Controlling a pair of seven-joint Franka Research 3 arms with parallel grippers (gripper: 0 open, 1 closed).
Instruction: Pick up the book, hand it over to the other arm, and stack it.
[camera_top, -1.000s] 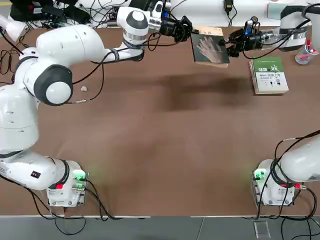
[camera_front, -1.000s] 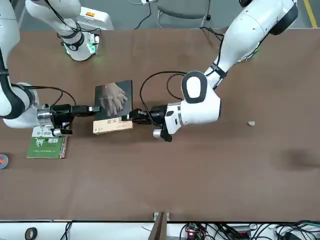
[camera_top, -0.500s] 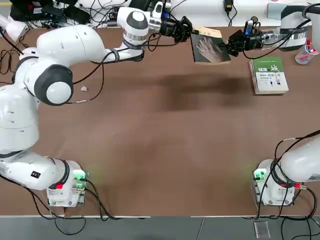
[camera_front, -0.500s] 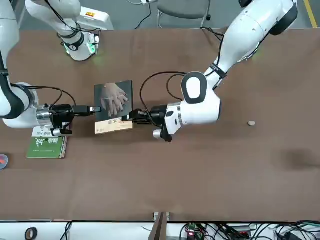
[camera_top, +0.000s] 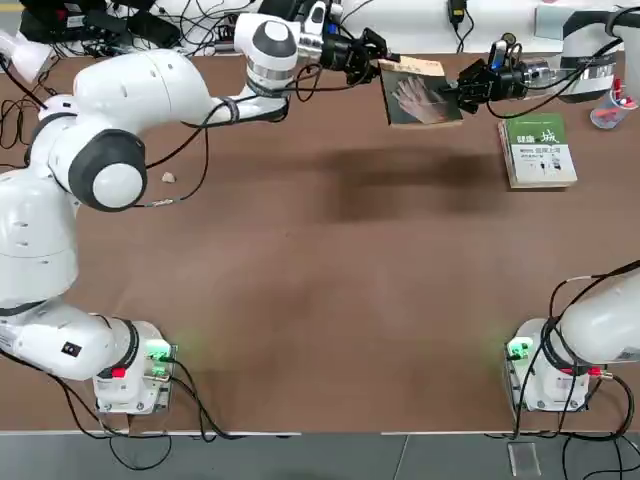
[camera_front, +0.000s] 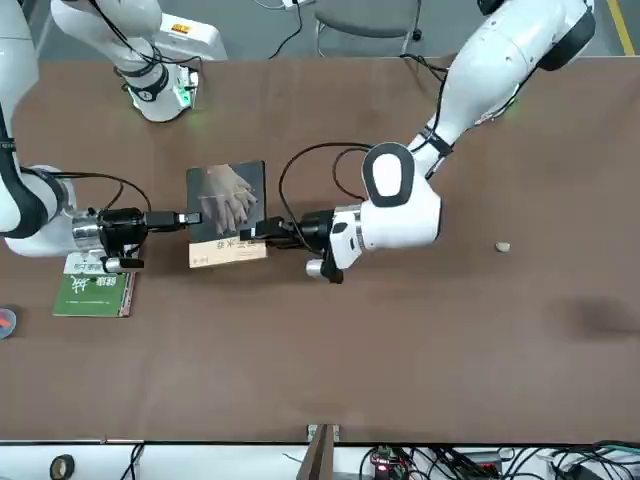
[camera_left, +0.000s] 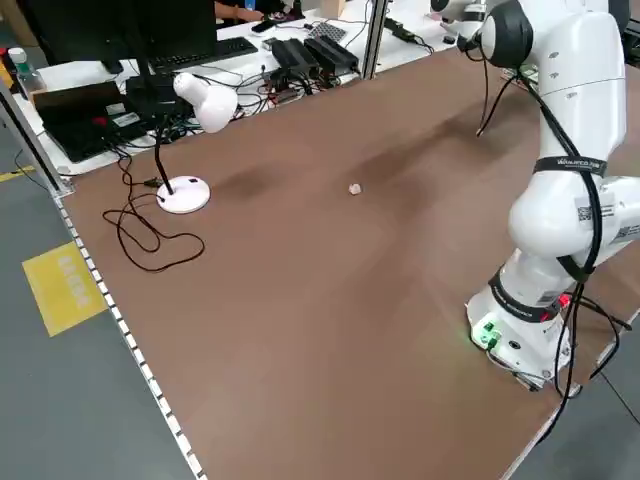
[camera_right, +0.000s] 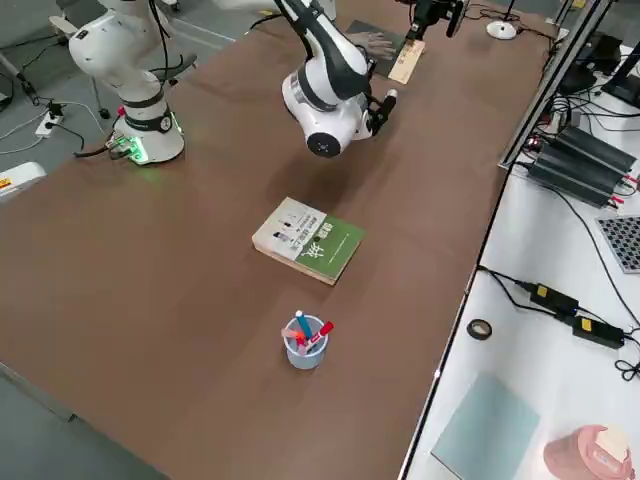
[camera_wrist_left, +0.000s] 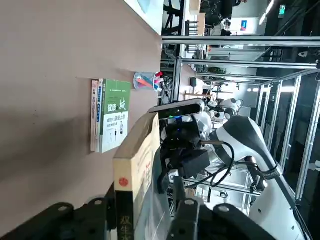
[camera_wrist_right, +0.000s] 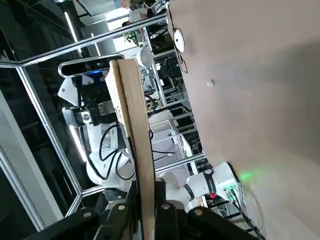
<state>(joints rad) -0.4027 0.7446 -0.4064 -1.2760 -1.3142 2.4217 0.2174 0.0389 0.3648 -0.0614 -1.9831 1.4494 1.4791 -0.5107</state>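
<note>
The book (camera_top: 420, 92), a dark grey paperback with a pale hand on its cover and a tan band, hangs above the table's far side between both arms. My right gripper (camera_top: 458, 93) is shut on its right edge; in the right wrist view the fingers (camera_wrist_right: 125, 210) pinch the book (camera_wrist_right: 131, 125) tightly. My left gripper (camera_top: 383, 62) stands open at the book's opposite edge. In the left wrist view the book's spine (camera_wrist_left: 125, 190) sits between parted fingers (camera_wrist_left: 186, 212) with a gap on one side. The front view shows the book (camera_front: 227, 205) between the right gripper (camera_front: 188, 219) and the left gripper (camera_front: 252, 233).
A thicker green-and-white book (camera_top: 538, 150) lies flat on the table to the right of the held book, under the right arm. A cup of pens (camera_right: 303, 342) stands near the far right edge. A small pebble (camera_top: 168, 178) lies on the left half. A desk lamp (camera_left: 195, 105) stands beyond.
The right gripper's fingers closed onto the book's right edge. The left gripper's fingers, shut on the book a second ago, have parted. The book stayed in about the same place.
</note>
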